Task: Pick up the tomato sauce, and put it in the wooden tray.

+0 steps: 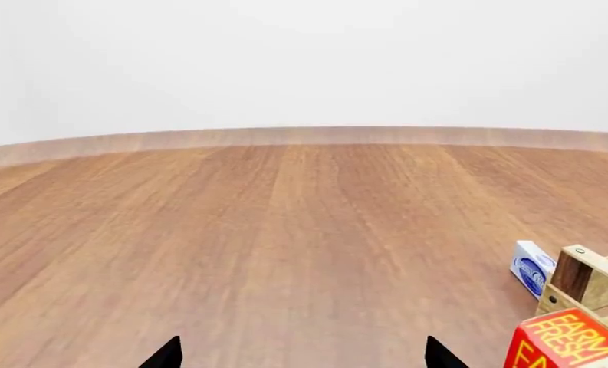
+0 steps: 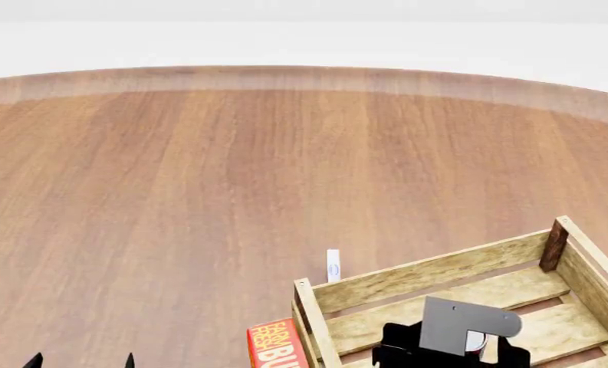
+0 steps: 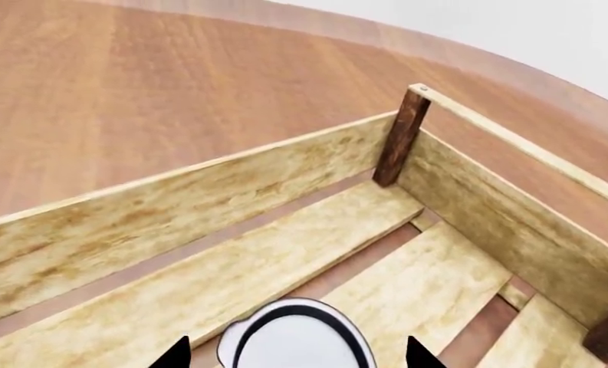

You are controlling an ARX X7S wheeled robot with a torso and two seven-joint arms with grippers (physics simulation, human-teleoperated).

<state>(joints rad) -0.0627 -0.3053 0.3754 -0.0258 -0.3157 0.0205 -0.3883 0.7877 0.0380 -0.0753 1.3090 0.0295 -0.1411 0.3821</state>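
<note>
The right pincer [image 3: 295, 354] hangs inside the wooden tray [image 2: 426, 274], its tips on either side of the tomato sauce [image 3: 295, 337], whose white top shows between them; whether they pinch the can I cannot tell. The left pincer [image 2: 82, 360] sits spread and empty at seven o'clock over the table [image 2: 181, 192]. A red box [image 2: 275, 345] stands just beside the tray's near corner post, a small blue-and-white box [image 2: 333, 266] at twelve o'clock from it.
</note>
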